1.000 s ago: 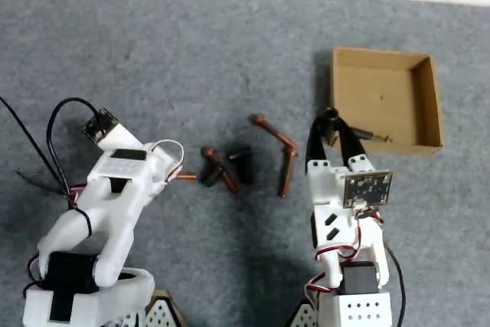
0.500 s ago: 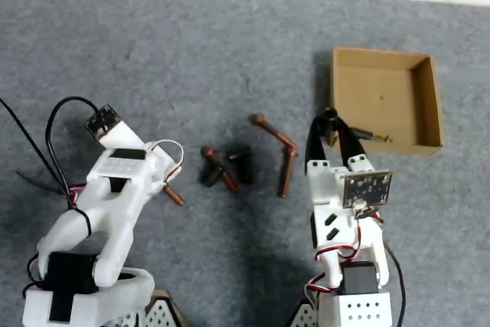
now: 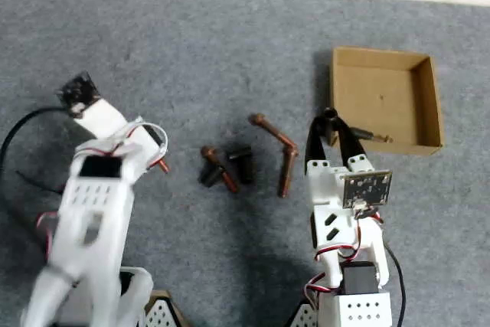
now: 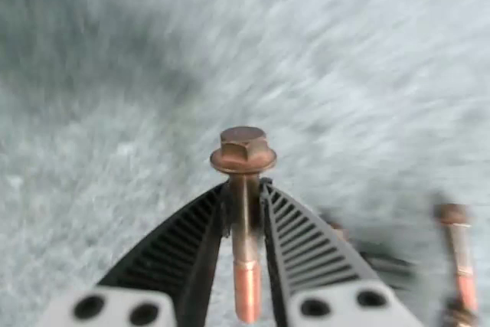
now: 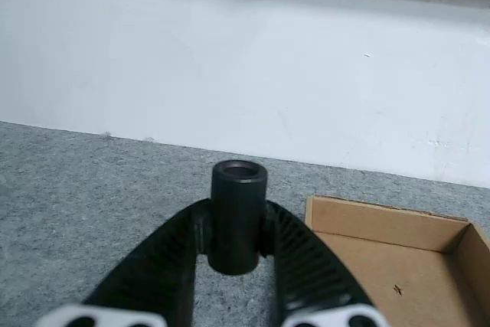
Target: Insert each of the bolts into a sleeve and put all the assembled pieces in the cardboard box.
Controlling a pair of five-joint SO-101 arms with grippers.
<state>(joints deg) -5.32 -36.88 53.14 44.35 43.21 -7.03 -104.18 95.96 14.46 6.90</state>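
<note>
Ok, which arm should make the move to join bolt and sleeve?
Left, probably. Its hand grips a bolt by the shank and can carry it across. The right hand holds a sleeve upright, bore open, beside the box, so it is better kept there.

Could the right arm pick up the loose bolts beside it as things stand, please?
Probably not yet: the right gripper is shut on a black sleeve, though the bolts lie unobstructed.
</note>
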